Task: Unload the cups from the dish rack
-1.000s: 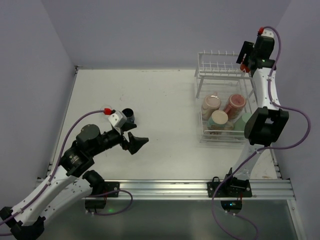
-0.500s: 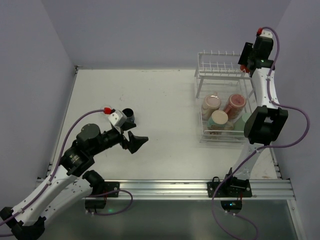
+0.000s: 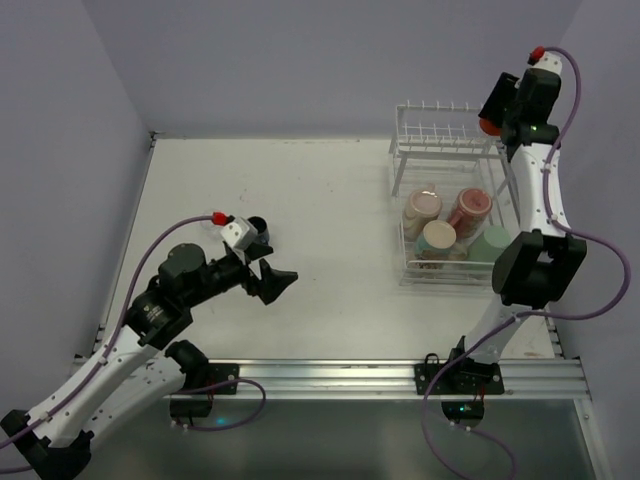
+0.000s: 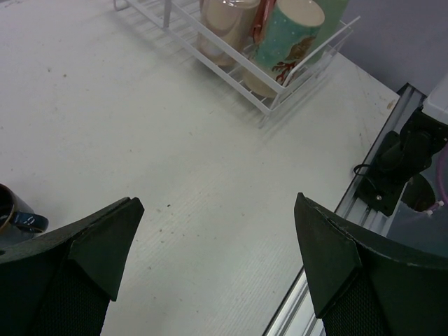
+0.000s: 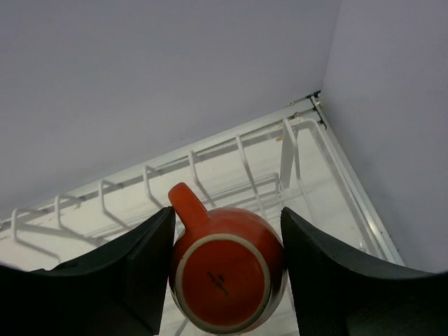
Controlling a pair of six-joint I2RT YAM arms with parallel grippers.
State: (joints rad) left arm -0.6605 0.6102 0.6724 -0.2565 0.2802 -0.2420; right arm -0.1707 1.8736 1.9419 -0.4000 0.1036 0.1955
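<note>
A dark blue cup stands on the tabletop just beside the left pincer, whose jaws are apart; the right pincer is clamped on an orange cup above the dish rack, with four cups below it not yet unloaded.

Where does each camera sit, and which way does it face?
Top: high behind the robot, looking down on table, dish rack, left arm, right arm.
Left wrist: faces across the table through the open left claw, toward the rack.
Right wrist: looks past the right claw, gripping an orange cup, at rack prongs.
Top and left wrist share the dark blue cup.
</note>
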